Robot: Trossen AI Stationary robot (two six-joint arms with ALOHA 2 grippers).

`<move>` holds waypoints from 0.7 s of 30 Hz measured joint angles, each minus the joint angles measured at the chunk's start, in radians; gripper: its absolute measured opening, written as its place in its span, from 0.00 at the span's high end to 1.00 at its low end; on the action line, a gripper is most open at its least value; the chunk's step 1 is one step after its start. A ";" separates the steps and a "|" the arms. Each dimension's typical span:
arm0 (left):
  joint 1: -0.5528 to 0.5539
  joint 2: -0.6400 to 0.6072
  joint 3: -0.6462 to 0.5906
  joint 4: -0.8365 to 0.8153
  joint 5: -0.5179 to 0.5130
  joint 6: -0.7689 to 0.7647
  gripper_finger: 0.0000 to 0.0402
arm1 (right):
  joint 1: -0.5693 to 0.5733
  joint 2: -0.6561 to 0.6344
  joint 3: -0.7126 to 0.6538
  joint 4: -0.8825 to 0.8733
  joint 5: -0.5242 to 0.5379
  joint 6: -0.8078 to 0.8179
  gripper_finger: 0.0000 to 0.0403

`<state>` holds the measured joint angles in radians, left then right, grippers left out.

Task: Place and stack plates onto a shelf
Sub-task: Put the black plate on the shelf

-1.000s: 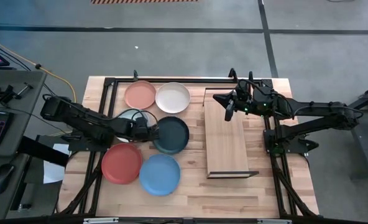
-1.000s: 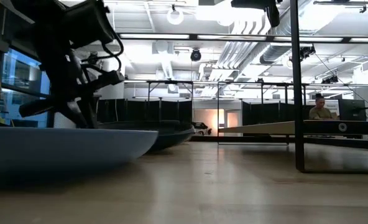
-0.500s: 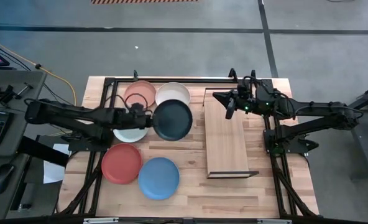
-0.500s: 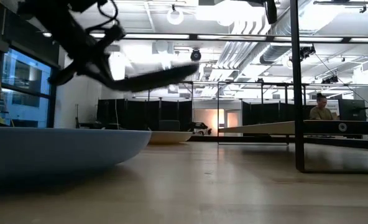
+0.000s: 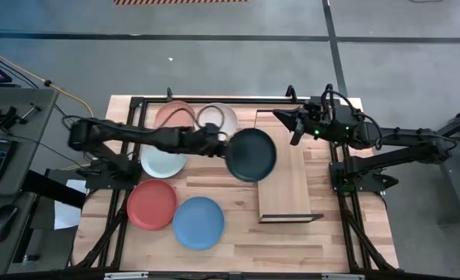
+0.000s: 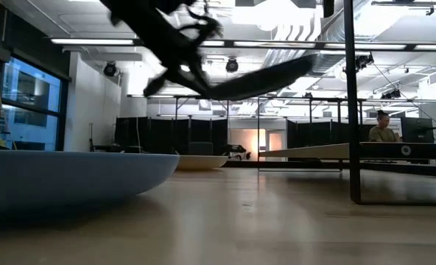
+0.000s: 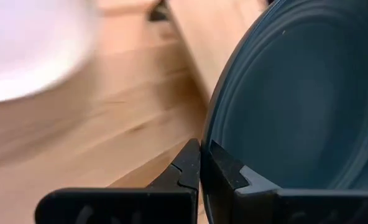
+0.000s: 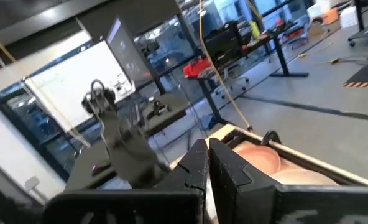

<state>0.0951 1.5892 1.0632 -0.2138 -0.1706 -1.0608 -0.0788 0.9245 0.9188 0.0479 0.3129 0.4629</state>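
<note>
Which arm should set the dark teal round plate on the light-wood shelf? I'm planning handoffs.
Left. The left gripper grips the dark teal round plate over the light-wood shelf edge; the right gripper holds nothing.

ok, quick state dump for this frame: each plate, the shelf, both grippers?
dark teal plate: held in the air, tilted, at the shelf's edge
left gripper: shut on its rim
right gripper: shut, empty, over the shelf's far end
shelf: bare
salmon pink plate: on table
white plate: on table
pale mint plate: on table
coral red plate: on table
bright blue plate: on table
</note>
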 joint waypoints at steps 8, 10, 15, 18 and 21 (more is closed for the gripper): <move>0.049 0.251 0.091 0.246 0.174 -0.117 1.00 | 0.000 -0.004 0.000 0.000 0.057 0.003 1.00; 0.055 0.290 0.113 0.240 0.178 -0.137 1.00 | 0.000 -0.004 0.000 0.001 0.058 0.008 1.00; 0.072 0.329 0.145 0.244 0.134 -0.140 1.00 | 0.000 -0.004 0.000 -0.001 0.058 0.007 1.00; 0.085 0.348 0.159 0.241 0.102 -0.135 1.00 | 0.000 -0.004 0.000 0.000 0.058 0.008 1.00; 0.097 0.362 0.174 0.248 0.100 -0.133 1.00 | 0.000 -0.004 0.000 0.000 0.058 0.008 1.00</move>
<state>0.1921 1.9516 1.2369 0.0339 -0.0709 -1.1933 -0.0788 0.9207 0.9188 0.0482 0.3710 0.4706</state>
